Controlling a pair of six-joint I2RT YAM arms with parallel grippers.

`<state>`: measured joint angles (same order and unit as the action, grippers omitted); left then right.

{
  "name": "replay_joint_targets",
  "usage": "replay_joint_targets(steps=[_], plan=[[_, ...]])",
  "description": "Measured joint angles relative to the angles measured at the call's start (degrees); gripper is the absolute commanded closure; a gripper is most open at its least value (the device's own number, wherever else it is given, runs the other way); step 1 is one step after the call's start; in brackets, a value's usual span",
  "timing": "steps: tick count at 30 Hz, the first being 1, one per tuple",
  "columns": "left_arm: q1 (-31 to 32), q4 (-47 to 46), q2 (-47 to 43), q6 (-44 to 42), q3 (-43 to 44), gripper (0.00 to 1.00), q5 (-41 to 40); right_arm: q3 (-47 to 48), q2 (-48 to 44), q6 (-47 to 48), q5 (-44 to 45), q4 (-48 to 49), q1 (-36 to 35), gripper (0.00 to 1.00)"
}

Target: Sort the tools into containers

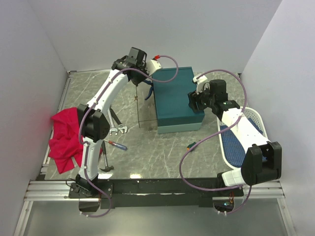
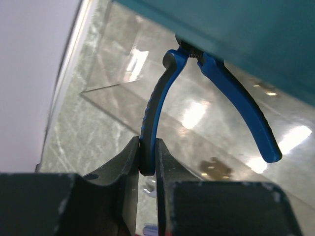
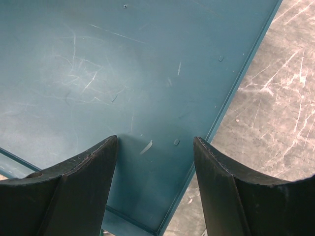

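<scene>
Table [image 1: 162, 152]: grey marbled surface; carries both containers and the loose tools.
Teal box [image 1: 177, 98]: far centre of the table, lid down.
White basket [image 1: 256, 120]: right edge of the table, blue lining visible, partly covered by the right arm.
Red cloth [image 1: 64, 135]: crumpled at the left edge, beside the left arm.
Right gripper [image 3: 155, 147]: fingers spread wide, nothing between them, above the box lid near its right edge.
Left gripper [image 2: 147, 157]: clamped narrowly on one handle of the blue-handled pliers [image 2: 157, 98], at the box's left side.
Pliers: handles splayed apart; head hidden by the box edge.
Hammer [image 1: 105, 160]: on the table near the left arm's base.
Wrenches [image 1: 117, 129]: lying together just beside the left arm.
Red-and-blue screwdriver [image 1: 115, 144]: between wrenches and hammer.
Stubby screwdriver [image 1: 191, 145]: in front of the box, apart from it.
</scene>
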<state>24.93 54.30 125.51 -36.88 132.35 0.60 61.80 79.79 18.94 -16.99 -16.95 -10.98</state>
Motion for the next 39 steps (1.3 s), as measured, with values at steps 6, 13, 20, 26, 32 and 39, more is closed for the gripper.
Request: replay_joint_targets(steps=[6, 13, 20, 26, 32, 39], plan=[[1.6, 2.7, 0.0, 2.9, 0.1, 0.99, 1.3, 0.0, 0.0, 0.0, 0.0, 0.0, 0.0, 0.30], [1.9, 6.2, 0.2, 7.1, 0.6, 0.39, 3.5, 0.0, 0.0, 0.0, 0.0, 0.0, 0.0, 0.30], [1.7, 4.4, -1.1, 11.9, -1.1, 0.21, 11.6, 0.0, 0.1, 0.0, -0.1, 0.0, 0.0, 0.30], [0.3, 0.4, -6.4, 16.7, -2.7, 0.20, 10.3, 0.2, 0.3, 0.0, -0.4, -0.1, 0.2, 0.30], [-7.3, -12.0, -20.0, 25.4, -16.3, 0.16, 10.3, 1.3, 0.6, 0.4, -0.8, -1.7, 0.3, 0.29], [-14.4, -27.0, -36.3, 31.3, -40.3, 0.16, 12.2, 1.8, -3.6, 7.5, -3.7, -11.6, 1.6, 0.28]])
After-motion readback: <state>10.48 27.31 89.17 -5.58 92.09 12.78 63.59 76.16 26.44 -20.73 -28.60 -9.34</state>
